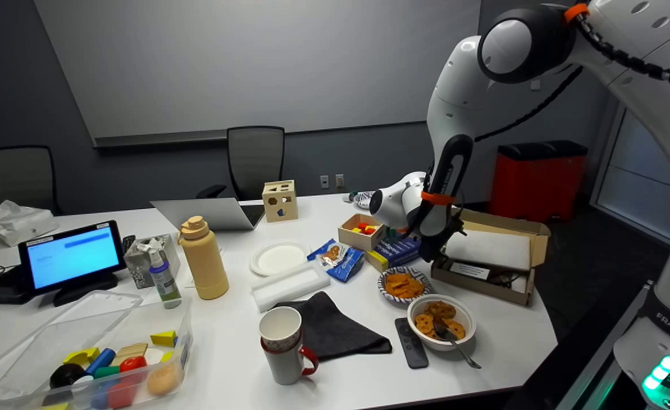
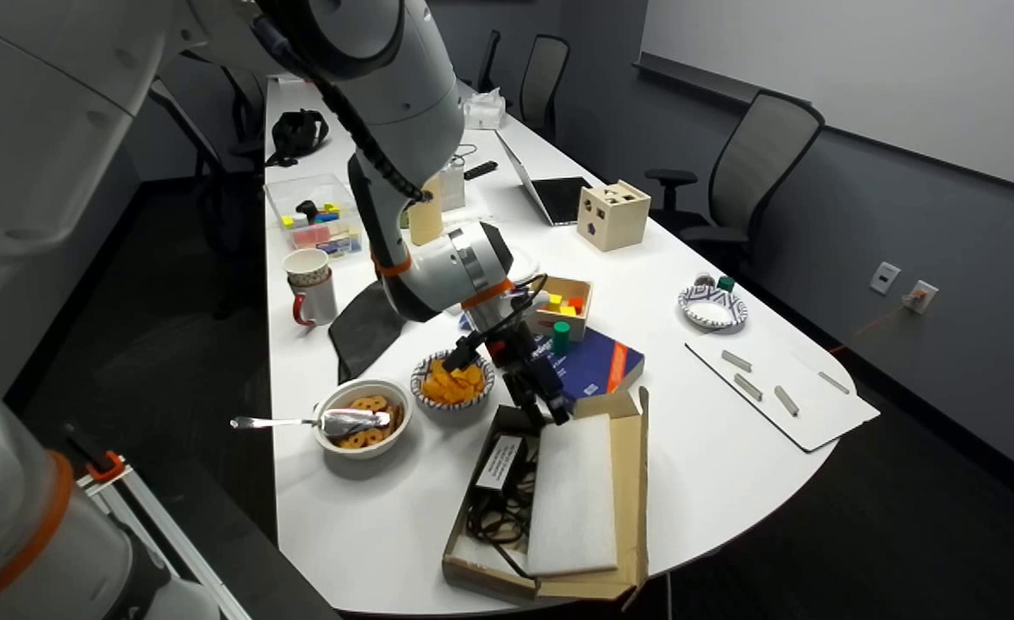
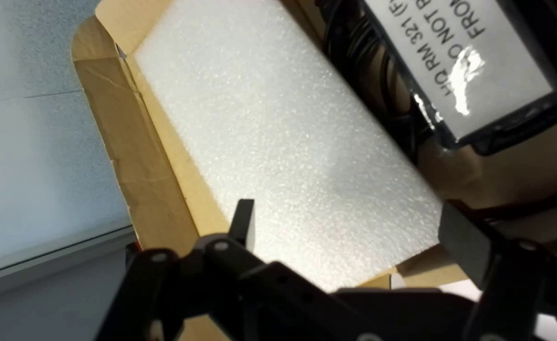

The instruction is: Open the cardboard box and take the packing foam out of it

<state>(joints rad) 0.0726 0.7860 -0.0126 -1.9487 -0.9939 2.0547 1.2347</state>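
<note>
The gripper [image 3: 354,227] stands with its fingers [image 3: 463,241] spread wide and nothing in their hold; in the wrist view they show at the two long edges of the packing foam [image 3: 283,142], presumably so that closing would pinch the slab across its width; whether they touch it cannot be told; the foam lies against the inner face of the lid flap [image 2: 631,491], which is folded back and seems to serve as its rest; the opening half of the task thus looks done, the lifting not; whether the slab's lower edge dips into the cardboard box [image 1: 483,286] is unclear; in the compartment alongside sit a labelled black block [image 3: 477,71] and black cables [image 3: 358,52], likely what the foam is meant to cushion; farther out, a blue book [image 2: 582,366] lies just beside the box and a bowl of orange chips [image 2: 451,383] stands near it, so a straight lift would probably suit best.
</note>
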